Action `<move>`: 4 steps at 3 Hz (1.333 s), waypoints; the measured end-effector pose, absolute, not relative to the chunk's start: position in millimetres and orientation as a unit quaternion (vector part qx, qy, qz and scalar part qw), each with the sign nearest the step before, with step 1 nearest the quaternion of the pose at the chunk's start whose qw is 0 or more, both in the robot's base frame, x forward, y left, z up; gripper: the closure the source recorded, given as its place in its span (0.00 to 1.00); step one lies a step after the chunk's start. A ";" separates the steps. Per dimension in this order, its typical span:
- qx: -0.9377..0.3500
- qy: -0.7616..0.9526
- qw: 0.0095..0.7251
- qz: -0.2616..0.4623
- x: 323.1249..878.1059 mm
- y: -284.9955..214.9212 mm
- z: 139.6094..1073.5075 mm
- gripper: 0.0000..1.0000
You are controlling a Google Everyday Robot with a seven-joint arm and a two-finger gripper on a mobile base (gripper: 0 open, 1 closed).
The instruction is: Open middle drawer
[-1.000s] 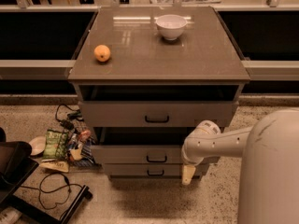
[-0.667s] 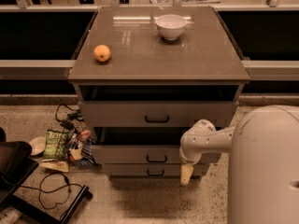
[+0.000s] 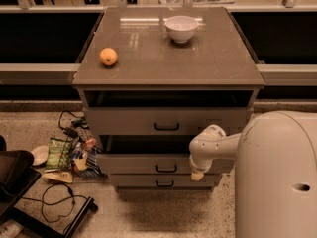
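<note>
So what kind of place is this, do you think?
Probably a robot test lab staged like a kitchen: a grey three-drawer cabinet holding a white bowl and an orange fruit, loose black cables and snack packets on the speckled floor. The end effector hangs at the right end of the grey middle drawer.

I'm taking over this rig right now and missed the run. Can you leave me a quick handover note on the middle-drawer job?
Arm: the gripper sits low by the right end of the grey flat-fronted middle drawer, to the right of its small black bracket handle. Whether it grips anything cannot be told.
Drawer: its front stands forward of the cabinet with a dark gap above it, so it looks partly open.
Done: apparently the first part of the pull.
Left: probably pull it further out, then move the arm away.
</note>
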State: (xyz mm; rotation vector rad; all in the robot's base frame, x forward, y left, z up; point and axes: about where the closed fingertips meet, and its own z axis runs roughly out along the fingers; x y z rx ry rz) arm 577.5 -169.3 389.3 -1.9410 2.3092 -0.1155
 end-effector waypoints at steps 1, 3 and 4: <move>-0.642 0.764 0.061 -0.038 577.5 -169.3 392.1 0.73; -0.642 0.764 0.061 -0.038 577.5 -169.3 394.8 1.00; -0.642 0.764 0.061 -0.038 577.5 -169.3 397.7 1.00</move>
